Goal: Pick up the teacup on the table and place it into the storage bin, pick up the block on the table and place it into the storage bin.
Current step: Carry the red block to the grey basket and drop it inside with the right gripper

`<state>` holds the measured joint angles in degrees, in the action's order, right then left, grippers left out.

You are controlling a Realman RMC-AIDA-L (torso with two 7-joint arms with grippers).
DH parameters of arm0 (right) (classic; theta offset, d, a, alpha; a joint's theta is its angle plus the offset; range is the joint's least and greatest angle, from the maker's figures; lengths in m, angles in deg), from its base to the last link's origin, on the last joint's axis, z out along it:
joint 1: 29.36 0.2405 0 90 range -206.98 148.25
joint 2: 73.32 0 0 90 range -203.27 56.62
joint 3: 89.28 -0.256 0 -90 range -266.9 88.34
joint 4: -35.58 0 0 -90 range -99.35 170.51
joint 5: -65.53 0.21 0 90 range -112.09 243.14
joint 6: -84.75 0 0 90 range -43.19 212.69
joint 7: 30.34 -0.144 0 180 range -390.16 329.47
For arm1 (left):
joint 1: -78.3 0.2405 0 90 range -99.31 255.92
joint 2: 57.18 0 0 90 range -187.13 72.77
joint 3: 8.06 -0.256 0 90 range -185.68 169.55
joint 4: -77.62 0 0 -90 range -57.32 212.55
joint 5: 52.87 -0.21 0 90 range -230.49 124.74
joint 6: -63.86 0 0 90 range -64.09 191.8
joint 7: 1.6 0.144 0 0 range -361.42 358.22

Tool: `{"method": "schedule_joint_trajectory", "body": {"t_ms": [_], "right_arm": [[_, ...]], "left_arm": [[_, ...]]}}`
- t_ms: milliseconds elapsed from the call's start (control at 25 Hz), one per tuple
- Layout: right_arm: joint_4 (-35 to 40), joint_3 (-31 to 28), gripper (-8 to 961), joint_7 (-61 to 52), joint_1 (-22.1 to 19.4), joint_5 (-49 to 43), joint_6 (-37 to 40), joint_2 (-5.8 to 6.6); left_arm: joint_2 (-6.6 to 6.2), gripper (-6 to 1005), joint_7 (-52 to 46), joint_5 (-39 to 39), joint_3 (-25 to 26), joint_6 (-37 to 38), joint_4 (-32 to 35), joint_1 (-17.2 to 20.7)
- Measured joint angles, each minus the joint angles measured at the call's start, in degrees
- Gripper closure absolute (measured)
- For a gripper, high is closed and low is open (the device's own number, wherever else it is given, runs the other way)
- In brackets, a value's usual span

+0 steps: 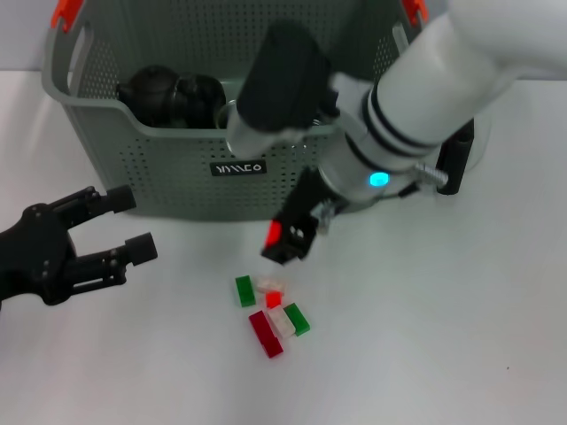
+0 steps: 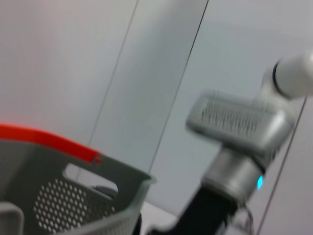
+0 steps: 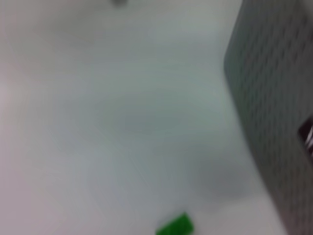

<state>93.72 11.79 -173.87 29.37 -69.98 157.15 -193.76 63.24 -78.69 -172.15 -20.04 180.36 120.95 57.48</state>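
The grey-green storage bin [image 1: 177, 168] stands at the back of the table; its wall [image 3: 274, 107] and its corner [image 2: 88, 196] also show in the wrist views. Dark rounded vessels [image 1: 173, 96] lie inside it; I cannot tell whether one is the teacup. My right gripper [image 1: 285, 237] hangs in front of the bin, just above the table, shut on a small red block [image 1: 273, 234]. Below it lies a cluster of blocks: green [image 1: 244, 290], red [image 1: 266, 334], clear [image 1: 281, 319] and another green [image 1: 297, 319]. My left gripper [image 1: 124, 226] rests open at the left.
The right arm's white forearm [image 1: 443, 88] crosses over the bin's right corner, and its grey body [image 2: 234, 122] shows in the left wrist view. A green block [image 3: 174, 226] lies on white table near the bin's wall. Orange-red clips [image 1: 64, 13] sit on the bin's handles.
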Motion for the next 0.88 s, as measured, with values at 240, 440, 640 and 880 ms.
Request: {"method": "schedule_joint_trajectory", "body": {"t_ms": [240, 440, 640, 880], "right_arm": [[7.2, -8.2, 505, -0.1, 1.2, -2.1, 5.6, 0.11], [10.3, -15.5, 504, 0.9, 3.9, -4.9, 8.8, 0.11], [13.2, -22.3, 503, 2.6, 6.1, -6.7, 10.1, 0.14], [12.4, -27.7, 502, 4.0, 7.4, -11.0, 7.5, 0.20]], "left_arm": [[0.20, 121, -0.8, -1.1, -3.3, 0.6, 0.8, 0.4], [0.33, 121, -0.7, -1.1, -4.3, 0.6, 0.9, 0.4], [0.39, 121, -0.4, -0.7, -4.4, 0.6, 0.7, 0.1], [0.34, 122, -0.2, -0.9, -4.5, 0.4, 0.5, 0.0]]}}
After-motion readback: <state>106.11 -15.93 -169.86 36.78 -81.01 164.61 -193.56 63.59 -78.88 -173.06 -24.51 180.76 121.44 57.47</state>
